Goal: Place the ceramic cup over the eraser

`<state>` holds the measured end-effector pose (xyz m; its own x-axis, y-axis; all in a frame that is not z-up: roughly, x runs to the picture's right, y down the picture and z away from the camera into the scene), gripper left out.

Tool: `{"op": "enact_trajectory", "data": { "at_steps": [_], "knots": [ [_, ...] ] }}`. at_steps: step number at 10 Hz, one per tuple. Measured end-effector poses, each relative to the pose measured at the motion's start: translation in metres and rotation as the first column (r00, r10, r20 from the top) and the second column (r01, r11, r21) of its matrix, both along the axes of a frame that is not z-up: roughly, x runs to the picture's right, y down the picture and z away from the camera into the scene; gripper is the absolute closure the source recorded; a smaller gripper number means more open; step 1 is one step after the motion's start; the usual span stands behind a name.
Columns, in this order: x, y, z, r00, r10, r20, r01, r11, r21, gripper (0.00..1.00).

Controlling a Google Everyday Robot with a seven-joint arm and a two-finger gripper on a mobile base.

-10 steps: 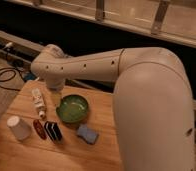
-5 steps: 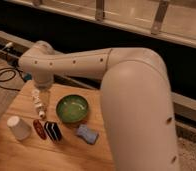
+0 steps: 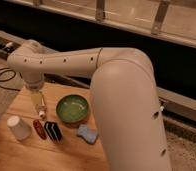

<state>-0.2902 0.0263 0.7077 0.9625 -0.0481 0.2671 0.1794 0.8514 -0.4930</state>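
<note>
The white ceramic cup [image 3: 18, 127] stands upside down at the front left of the wooden table [image 3: 116, 160]. The eraser [image 3: 53, 130], a black block with white stripes, lies to its right, with a small red object [image 3: 39, 129] between them. My gripper [image 3: 36, 92] hangs down from the wrist at the left end of the large white arm [image 3: 81, 62]. It is over the white labelled tube [image 3: 39, 103], behind the cup and eraser and apart from both.
A green bowl [image 3: 72, 108] sits right of the tube. A blue-grey spongy pad [image 3: 87, 133] lies in front of the bowl. A black cable [image 3: 3, 77] coils on the floor beyond the table's left edge. A dark ledge and railing run behind.
The arm has swung left and the wrist has moved over the tube. The cup, eraser, bowl and pad have not moved.
</note>
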Motion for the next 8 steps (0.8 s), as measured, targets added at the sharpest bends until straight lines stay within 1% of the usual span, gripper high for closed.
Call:
{"op": "enact_trajectory", "data": {
  "at_steps": [1, 3, 4, 8],
  "knots": [
    [-0.001, 0.001, 0.000, 1.000, 0.000, 0.002, 0.000, 1.0000, -0.002, 0.20],
    [-0.012, 0.009, 0.005, 0.999, -0.002, 0.046, 0.003, 0.9997, -0.023, 0.20],
    [-0.030, 0.018, 0.002, 0.997, -0.021, 0.077, 0.024, 0.9991, -0.035, 0.20],
    [-0.069, 0.044, -0.013, 0.985, -0.077, 0.155, 0.087, 0.9946, -0.057, 0.20]
  ]
}}
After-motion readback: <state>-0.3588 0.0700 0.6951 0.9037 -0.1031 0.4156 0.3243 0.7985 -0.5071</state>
